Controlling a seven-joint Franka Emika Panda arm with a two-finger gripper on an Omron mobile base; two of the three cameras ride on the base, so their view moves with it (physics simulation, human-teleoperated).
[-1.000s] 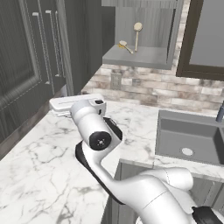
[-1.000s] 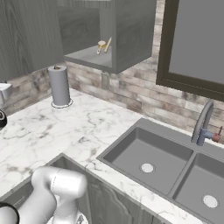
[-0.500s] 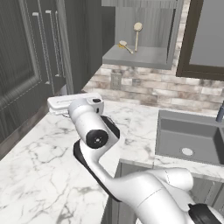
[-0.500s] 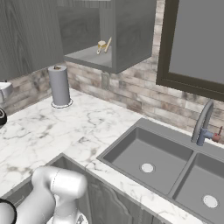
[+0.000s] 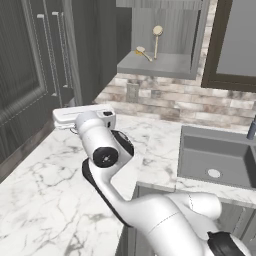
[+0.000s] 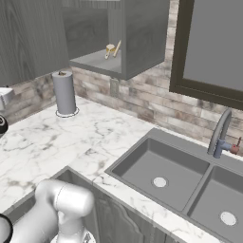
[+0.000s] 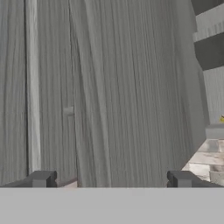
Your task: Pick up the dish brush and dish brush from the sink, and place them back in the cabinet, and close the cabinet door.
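Already both dish brushes [image 5: 150,47] sat on the cabinet [image 5: 160,62] shelf, one upright, one lying beside it (sink [image 6: 161,171] basins bare). The tool [image 7: 111,179], fingers spread and holding nothing, faced the cabinet door [image 7: 109,87], probably lining up to close it.

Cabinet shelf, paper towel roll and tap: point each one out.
cabinet shelf [image 5: 165,64], left base view, on its flat grey top beside the brushes.
paper towel roll [image 6: 64,92], right base view, middle of the roll's side.
tap [image 6: 219,130], right base view, on its curved steel neck.
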